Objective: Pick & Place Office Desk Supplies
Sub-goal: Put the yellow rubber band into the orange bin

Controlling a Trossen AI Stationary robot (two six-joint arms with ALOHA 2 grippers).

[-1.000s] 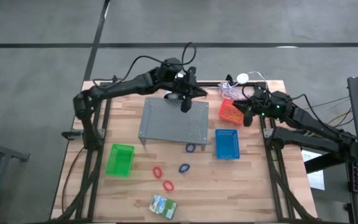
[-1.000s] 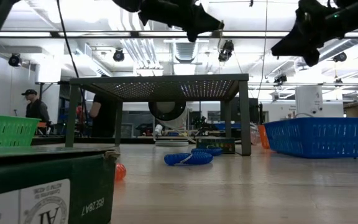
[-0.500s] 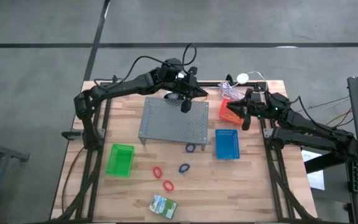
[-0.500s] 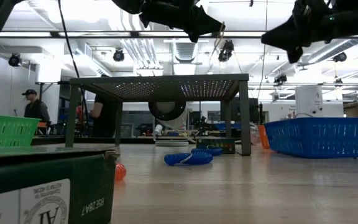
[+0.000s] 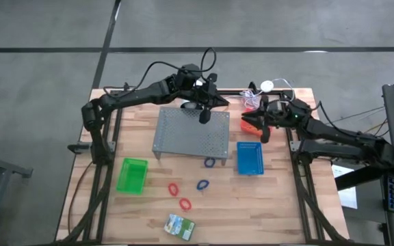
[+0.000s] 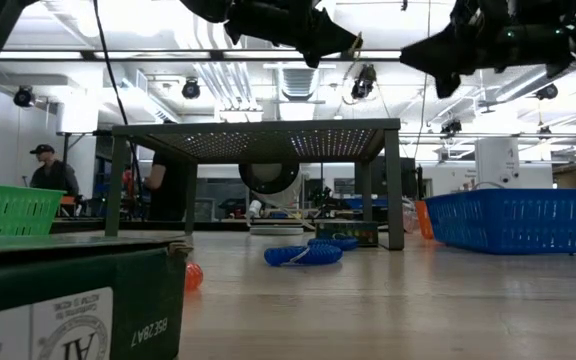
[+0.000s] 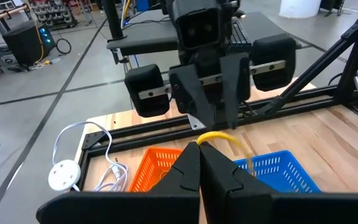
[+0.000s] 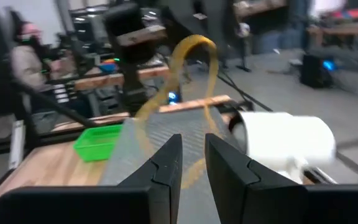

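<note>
My right gripper [image 5: 261, 132] hangs level over the red basket [image 5: 250, 121], part open and empty. My left gripper [image 5: 204, 117] is shut and hovers over the far right corner of the grey stand [image 5: 191, 131], facing the right gripper. In the left wrist view a tan rubber band [image 7: 229, 135] shows just beyond my left fingertips [image 7: 191, 163], which hold it. Blue loops [image 5: 209, 162] and red loops [image 5: 174, 188] lie flat on the table. The crayon box [image 5: 180, 225] lies near the front edge. My left gripper has one end of the tan rubber band [image 8: 197, 169] between its two shut fingers. The right gripper's fingers lie about level and come from the table's right. The rest of the loop [image 8: 143, 115] sticks out ahead of the left fingertips, clear of everything below.
A blue basket [image 5: 250, 158] stands in front of the red one, and a green basket [image 5: 132, 175] stands at the front left. A white round plug with a cable [image 5: 267, 86] lies at the far right edge. People stand in the room behind the table [image 6: 46, 170].
My right gripper has tilted up a little further, to about level, and has gone toward the table's left, over the red basket and nearer to my left gripper. The band has stayed at my still left gripper. The gap between the right gripper's fingers looks the same.
</note>
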